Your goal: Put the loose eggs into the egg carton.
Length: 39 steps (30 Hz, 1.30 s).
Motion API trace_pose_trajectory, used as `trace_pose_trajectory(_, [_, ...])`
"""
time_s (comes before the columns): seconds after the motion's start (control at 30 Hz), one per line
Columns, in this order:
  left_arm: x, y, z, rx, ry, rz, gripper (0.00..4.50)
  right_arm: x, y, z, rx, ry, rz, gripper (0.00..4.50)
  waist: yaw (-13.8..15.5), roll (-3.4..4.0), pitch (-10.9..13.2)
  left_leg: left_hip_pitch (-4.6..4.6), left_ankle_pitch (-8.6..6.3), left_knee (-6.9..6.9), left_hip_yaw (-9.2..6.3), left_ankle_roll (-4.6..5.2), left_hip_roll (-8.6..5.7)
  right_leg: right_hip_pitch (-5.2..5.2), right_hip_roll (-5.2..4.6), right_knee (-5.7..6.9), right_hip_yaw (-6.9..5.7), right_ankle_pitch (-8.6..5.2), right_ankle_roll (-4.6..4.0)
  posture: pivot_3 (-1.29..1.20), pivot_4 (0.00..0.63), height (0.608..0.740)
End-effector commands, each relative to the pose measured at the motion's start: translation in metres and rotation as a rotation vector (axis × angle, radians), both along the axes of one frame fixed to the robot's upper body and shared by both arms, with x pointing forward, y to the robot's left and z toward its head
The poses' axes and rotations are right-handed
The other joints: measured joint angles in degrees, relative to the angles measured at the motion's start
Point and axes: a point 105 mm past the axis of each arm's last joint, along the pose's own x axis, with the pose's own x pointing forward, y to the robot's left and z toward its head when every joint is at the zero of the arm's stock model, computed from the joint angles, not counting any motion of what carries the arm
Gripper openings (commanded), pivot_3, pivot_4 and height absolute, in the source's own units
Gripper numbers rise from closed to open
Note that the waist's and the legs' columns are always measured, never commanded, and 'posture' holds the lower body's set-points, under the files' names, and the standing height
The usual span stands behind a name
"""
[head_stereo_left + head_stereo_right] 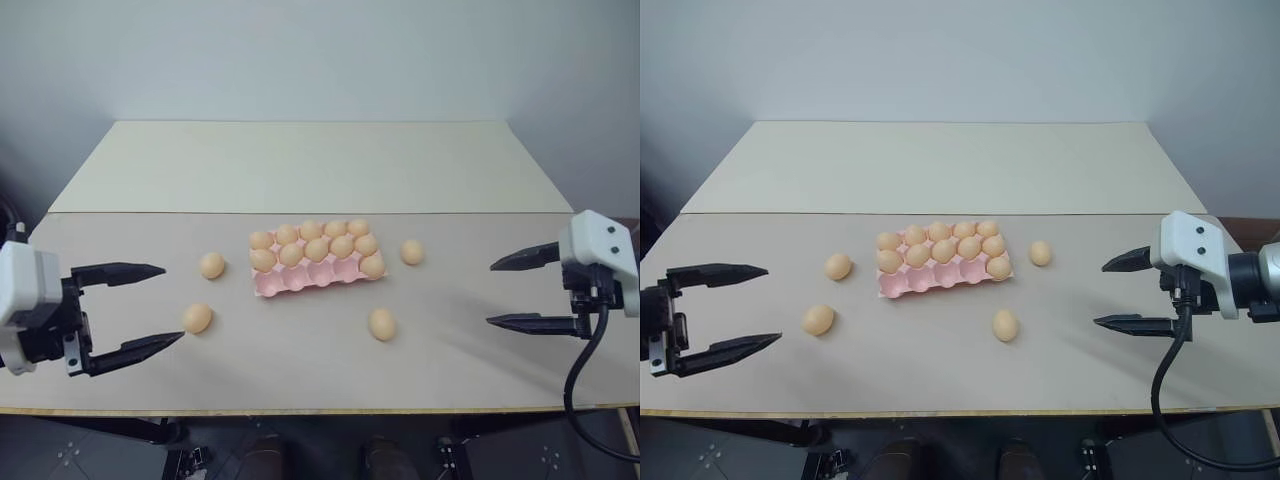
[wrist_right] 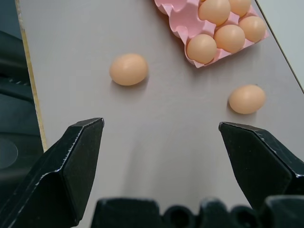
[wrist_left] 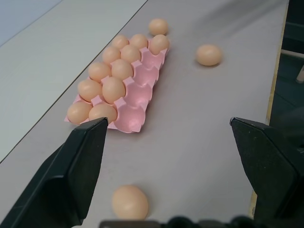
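Four loose eggs [image 1: 198,318] lie on the counter [image 1: 300,380] around the egg carton [image 1: 300,281]. Both the left gripper [image 1: 155,306] and right gripper [image 1: 505,292] hang spread apart, empty. A nudged egg could roll off the near edge, I judge.

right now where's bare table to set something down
Free: the far tabletop behind the egg carton, and the near edge strip below the front egg. Crowded: beside the carton, where loose eggs lie on both sides.
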Motion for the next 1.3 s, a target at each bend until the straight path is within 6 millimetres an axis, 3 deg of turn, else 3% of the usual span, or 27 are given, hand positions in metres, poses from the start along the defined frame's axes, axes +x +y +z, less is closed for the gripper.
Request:
trace_pose_trajectory(0.03, [0.000,-0.003,0.003,0.013,-0.017,-0.022,4.48,0.000,0.000,0.013,0.002,-0.068,0.005,4.50,0.0,0.00,0.0,0.00,0.00,0.00,0.00,0.00,0.00,0.00,0.00,0.00,0.00,0.00,0.00,0.00,0.150,0.740])
trace_pose_trajectory(0.17, [0.004,-0.004,0.003,0.014,-0.014,-0.030,4.48,0.015,0.003,0.015,0.052,-0.124,-0.055,4.50,0.0,0.00,0.0,0.00,0.00,0.00,0.00,0.00,-0.01,0.00,0.00,0.00,0.00,0.00,0.00,0.00,0.150,0.740])
trace_pose_trajectory(0.5, [0.014,-0.014,-0.003,0.011,-0.002,-0.072,4.48,0.116,0.023,-0.006,0.086,-0.252,-0.246,4.50,-0.6,0.02,0.0,0.06,0.01,-0.06,0.15,-0.01,-0.03,-0.11,0.09,0.05,0.16,0.04,-0.07,0.00,0.150,0.740])
trace_pose_trajectory(0.63, [0.017,-0.019,-0.004,0.004,-0.001,-0.083,4.48,0.144,0.034,-0.020,0.069,-0.270,-0.266,4.50,-0.3,0.02,0.0,-0.09,0.02,-0.06,0.17,-0.02,-0.04,-0.26,0.08,0.04,0.15,0.04,-0.06,0.00,0.150,0.740])
trace_pose_trajectory(1.03, [0.020,-0.024,-0.008,-0.013,-0.002,-0.096,4.48,0.171,0.046,-0.059,0.029,-0.210,-0.291,4.50,-0.4,0.04,0.0,-0.08,0.04,-0.04,0.16,-0.06,-0.06,-0.26,0.05,0.11,0.12,0.04,-0.06,0.00,0.150,0.740])
trace_pose_trajectory(1.27, [0.019,-0.022,-0.010,-0.009,0.000,-0.093,4.48,0.175,0.052,-0.069,0.050,-0.171,-0.296,4.50,-0.6,0.04,0.0,-0.08,0.04,-0.06,0.16,-0.06,-0.05,-0.26,0.05,0.09,0.12,0.04,-0.07,0.00,0.150,0.740])
trace_pose_trajectory(1.3, [0.019,-0.022,-0.010,-0.008,0.000,-0.092,4.50,0.175,0.052,-0.070,0.054,-0.166,-0.299,4.32,-0.6,0.04,0.0,-0.09,0.04,-0.06,0.16,-0.06,-0.05,-0.26,0.05,0.08,0.12,0.04,-0.06,0.00,0.150,0.740])
